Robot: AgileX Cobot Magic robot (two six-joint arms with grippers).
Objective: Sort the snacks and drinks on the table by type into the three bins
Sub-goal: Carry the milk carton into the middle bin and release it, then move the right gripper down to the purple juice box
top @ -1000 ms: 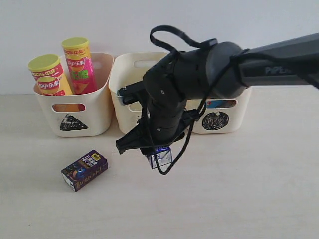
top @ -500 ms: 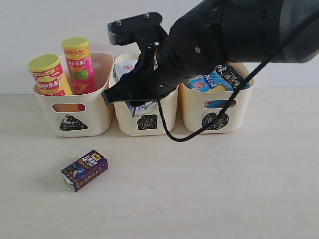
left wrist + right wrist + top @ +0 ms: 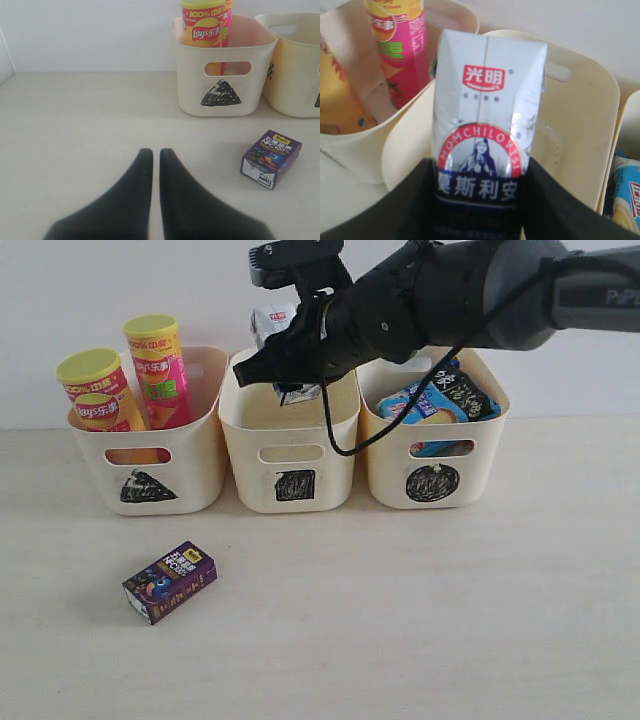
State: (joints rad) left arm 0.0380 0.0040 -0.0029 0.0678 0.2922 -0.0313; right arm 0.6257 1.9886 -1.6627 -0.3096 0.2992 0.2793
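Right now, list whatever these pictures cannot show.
Floor of the middle bin: exterior view, own wall; right wrist view, white carton blocks it.
Lower end of white carton: right wrist view, both pincers cover it.
Circle bin under the blue bag: exterior view, bag and wall.
Purple carton small print: exterior view, too small.

Wall (image 3: 100,290): plain white, meeting the table's back edge.
Table (image 3: 450,630): pale beige top with faint wood grain.
Light: soft, even; shadows faint.
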